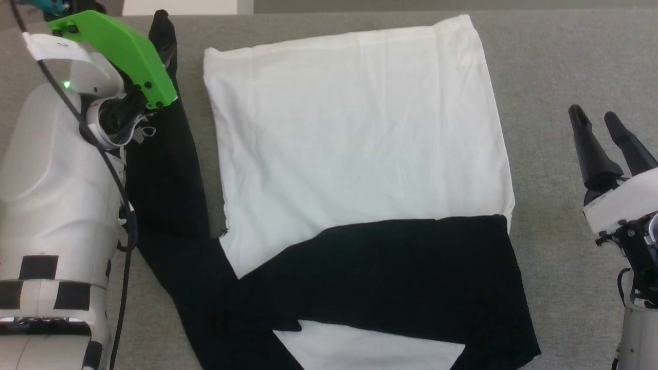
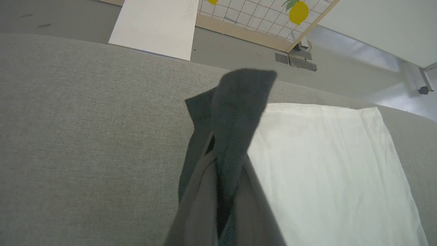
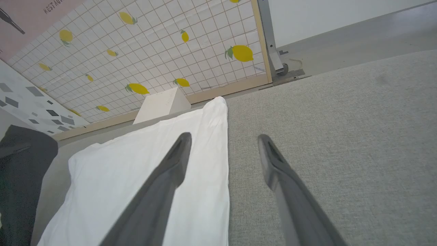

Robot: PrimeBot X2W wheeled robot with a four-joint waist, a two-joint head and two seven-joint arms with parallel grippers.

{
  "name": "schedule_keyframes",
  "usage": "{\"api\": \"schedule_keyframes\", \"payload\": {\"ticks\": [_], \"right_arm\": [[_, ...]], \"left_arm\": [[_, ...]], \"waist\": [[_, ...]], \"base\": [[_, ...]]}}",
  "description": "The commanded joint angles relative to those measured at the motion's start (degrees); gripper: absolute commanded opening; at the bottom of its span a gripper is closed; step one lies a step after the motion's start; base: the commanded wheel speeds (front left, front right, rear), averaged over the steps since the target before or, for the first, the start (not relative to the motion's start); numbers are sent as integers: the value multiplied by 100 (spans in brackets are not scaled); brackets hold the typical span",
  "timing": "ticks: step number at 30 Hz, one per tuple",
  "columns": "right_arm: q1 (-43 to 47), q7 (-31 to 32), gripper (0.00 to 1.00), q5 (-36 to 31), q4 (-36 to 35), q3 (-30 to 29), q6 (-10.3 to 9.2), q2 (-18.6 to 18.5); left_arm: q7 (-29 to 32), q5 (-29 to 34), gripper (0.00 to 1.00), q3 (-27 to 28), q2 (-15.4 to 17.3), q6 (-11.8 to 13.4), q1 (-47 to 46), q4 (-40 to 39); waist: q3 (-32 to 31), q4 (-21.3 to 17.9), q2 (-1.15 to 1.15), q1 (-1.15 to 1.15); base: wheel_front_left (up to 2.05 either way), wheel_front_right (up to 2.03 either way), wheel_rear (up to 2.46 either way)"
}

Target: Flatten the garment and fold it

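Note:
The garment (image 1: 354,128) lies on the grey table, its white body spread flat. One black sleeve (image 1: 385,267) is folded across the near part of the body. The other black sleeve (image 1: 164,169) runs up the left side, and its end (image 2: 242,99) stands raised off the table. My left gripper (image 2: 227,153) is shut on this sleeve, with black cloth pinched between the fingers; in the head view the green wrist cover (image 1: 118,51) hides its fingers. My right gripper (image 1: 593,115) hovers open to the right of the garment, holding nothing, and its fingertips (image 3: 186,136) sit beside the white edge (image 3: 218,143).
The grey fabric table top (image 1: 565,61) extends around the garment on all sides. Beyond its far edge stand a lemon-patterned tiled panel (image 3: 170,51), a white box (image 3: 160,104) and a white board (image 2: 153,27) on the floor.

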Motion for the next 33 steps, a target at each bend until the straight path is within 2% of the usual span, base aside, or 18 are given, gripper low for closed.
{"api": "schedule_keyframes", "payload": {"ticks": [1, 6, 11, 15, 21, 25, 33], "right_arm": [[107, 1, 100, 4, 24, -35, -8, 4], [180, 34, 100, 54, 91, -52, -8, 4], [230, -10, 100, 91, 183, -69, -8, 4], [305, -44, 100, 118, 262, -121, -8, 4], [333, -57, 100, 146, 317, -121, -8, 4], [348, -74, 100, 178, 350, -114, -8, 4], [377, -121, 100, 215, 410, -55, -8, 4]], "left_arm": [[-3, -70, 0, 50, 50, 4, 104, -61], [-61, -123, 0, 132, 152, 50, 330, -408], [-201, -178, 0, 36, -26, -73, 485, -1131], [-80, -103, 0, -537, -494, -232, 683, -1884], [119, -145, 0, -1461, -1126, -417, 964, -2316], [134, -172, 0, -2202, -1306, -479, 1163, -2279], [8, -422, 0, -3823, -1361, -465, 1576, -1920]], "waist": [[-277, 208, 0, -1], [-456, 367, 0, -1], [-573, 453, 0, -1], [-692, 471, 0, -1], [-803, 317, 0, -1], [-821, 167, 0, -1], [-766, -159, 0, -1]], "base": [[0, 0, 0], [0, 0, 0], [0, 0, 0], [0, 0, 0], [0, 0, 0], [0, 0, 0], [0, 0, 0]]}}
